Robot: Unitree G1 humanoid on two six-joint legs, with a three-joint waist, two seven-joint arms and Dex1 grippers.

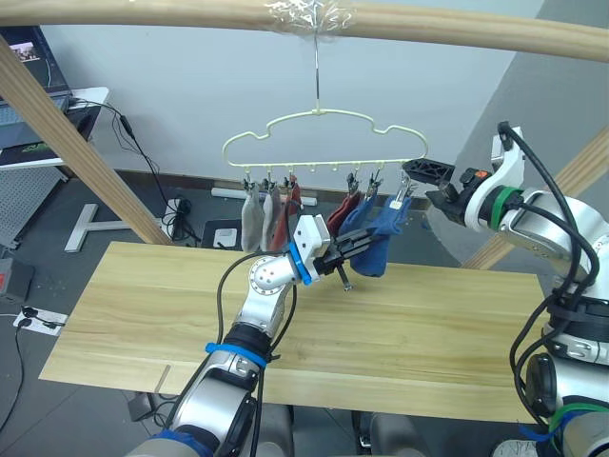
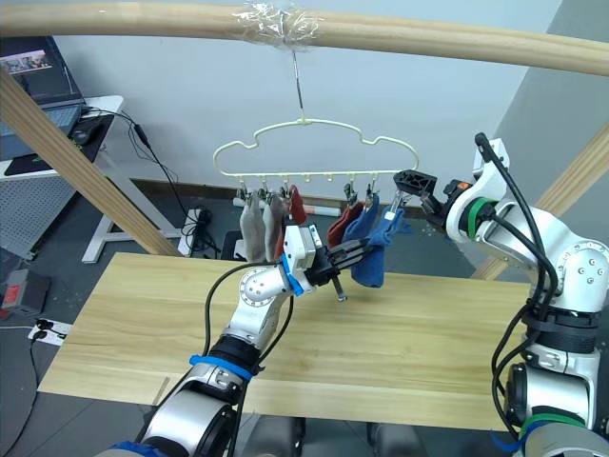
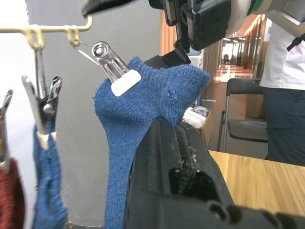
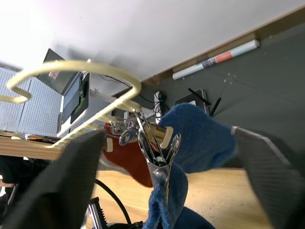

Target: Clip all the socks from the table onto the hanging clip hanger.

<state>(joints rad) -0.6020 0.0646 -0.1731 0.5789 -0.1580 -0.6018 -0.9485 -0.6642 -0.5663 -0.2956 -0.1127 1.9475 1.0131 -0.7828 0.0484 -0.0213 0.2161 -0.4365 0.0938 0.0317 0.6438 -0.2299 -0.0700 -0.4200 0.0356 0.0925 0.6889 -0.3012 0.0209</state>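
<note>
1. Left gripper (image 1: 354, 249): raised above the table (image 1: 143, 314), clenched on the upper part of the blue sock (image 3: 138, 114).
2. Clip hanger (image 1: 324, 143): grey, rust-red and blue socks hang clipped; you have none on the tabletop.
3. Right gripper (image 1: 419, 174): spread at the far-right clip (image 3: 112, 64), which bites the blue sock.
4. Step: last clipping. Next, you release, then withdraw.

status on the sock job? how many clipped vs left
Done: grey socks, rust-red socks and one blue sock hang from the clip hanger. In hand: the left claw holds the last blue sock, a clip already on its edge; the right claw is at the hanger's end. Left: no socks lie on the table.
</note>
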